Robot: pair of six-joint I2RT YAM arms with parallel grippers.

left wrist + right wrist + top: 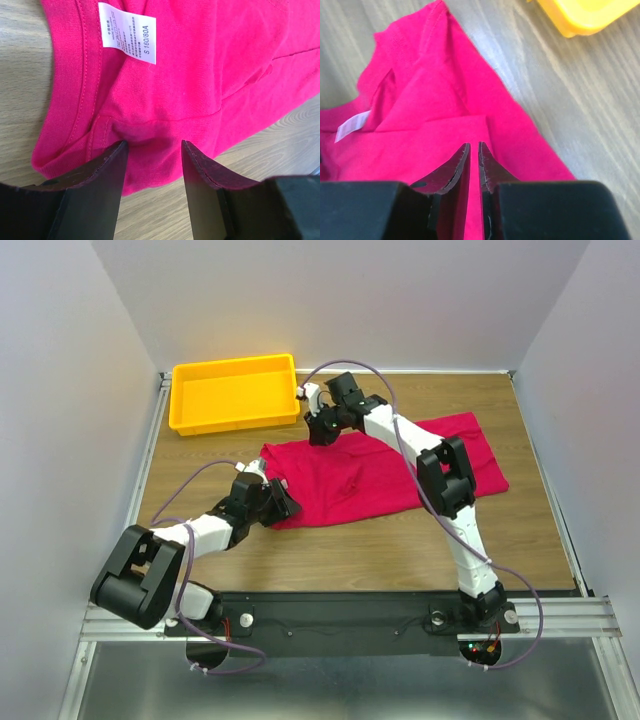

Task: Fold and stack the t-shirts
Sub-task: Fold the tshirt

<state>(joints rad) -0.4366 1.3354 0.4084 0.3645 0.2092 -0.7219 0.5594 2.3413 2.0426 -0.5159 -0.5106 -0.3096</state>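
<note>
One crimson-pink t-shirt (380, 475) lies spread and partly folded across the middle of the wooden table. My left gripper (283, 502) is at the shirt's near left corner. In the left wrist view this gripper (152, 144) is open, its fingers straddling the edge of the cloth (200, 60) below the white neck label (127, 32). My right gripper (322, 430) hovers over the shirt's far left edge. Its jaws (474, 145) stand a narrow slit apart above a folded flap of the shirt (435, 100), with nothing pinched between them. The label (351, 125) shows at the left.
A yellow plastic tray (235, 365) sits at the back left of the table, just beyond the right gripper, and its corner (585, 15) shows in the right wrist view. Grey walls enclose the table on three sides.
</note>
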